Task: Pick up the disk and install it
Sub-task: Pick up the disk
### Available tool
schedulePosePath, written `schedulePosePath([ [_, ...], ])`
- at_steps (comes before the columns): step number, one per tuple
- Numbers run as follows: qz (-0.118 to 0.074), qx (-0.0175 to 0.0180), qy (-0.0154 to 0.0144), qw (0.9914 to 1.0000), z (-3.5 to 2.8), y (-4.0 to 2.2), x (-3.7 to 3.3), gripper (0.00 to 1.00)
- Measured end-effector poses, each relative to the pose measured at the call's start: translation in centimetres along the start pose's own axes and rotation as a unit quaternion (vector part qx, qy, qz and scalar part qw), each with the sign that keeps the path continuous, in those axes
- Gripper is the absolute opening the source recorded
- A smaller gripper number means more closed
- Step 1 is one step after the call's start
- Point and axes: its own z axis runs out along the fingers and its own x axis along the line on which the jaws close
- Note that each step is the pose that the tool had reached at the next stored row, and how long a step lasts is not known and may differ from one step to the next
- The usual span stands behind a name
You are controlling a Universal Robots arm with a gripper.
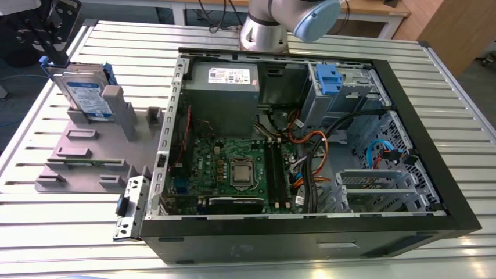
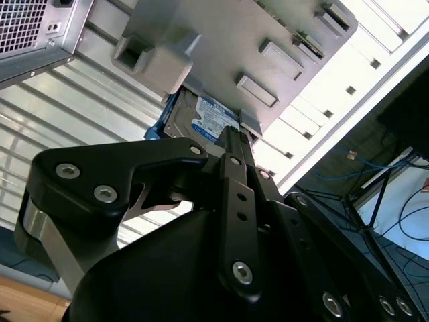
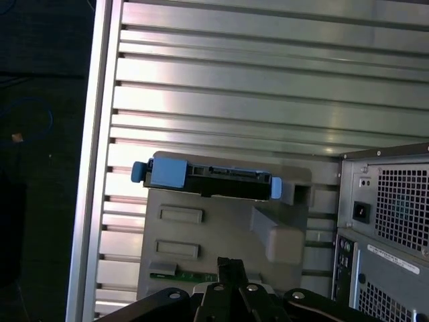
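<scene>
Slatted metal table (image 1: pixel 69 232), with an open computer case (image 1: pixel 434 145) lying on its side and its motherboard (image 1: pixel 232 168) exposed. The disk (image 1: pixel 83 93) is outside the case, toward the exterior view's left. It stands on edge in a slot of the grey holder (image 1: pixel 85 157), leaning slightly, with the white-and-blue label facing the camera. Blue rails run along its edges. In the first wrist view the disk's narrow top edge shows across the holder, with blue tabs at both ends. The gripper (image 3: pixel 228 263) is close to the disk but apart from it and touches nothing. Its fingers look pressed together with nothing between them. Inside the case, a blue bracket (image 1: pixel 329 78) sits on the grey drive bay at the far corner, next to the power supply (image 1: pixel 225 87). The disk is not yet picked up.
</scene>
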Motion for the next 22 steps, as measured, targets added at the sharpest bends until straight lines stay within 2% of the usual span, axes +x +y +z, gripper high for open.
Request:
schedulePosePath([
  [22,-0.018,-0.0004,0.0006,0.99983,0.0,0.0,0.0,0.11],
])
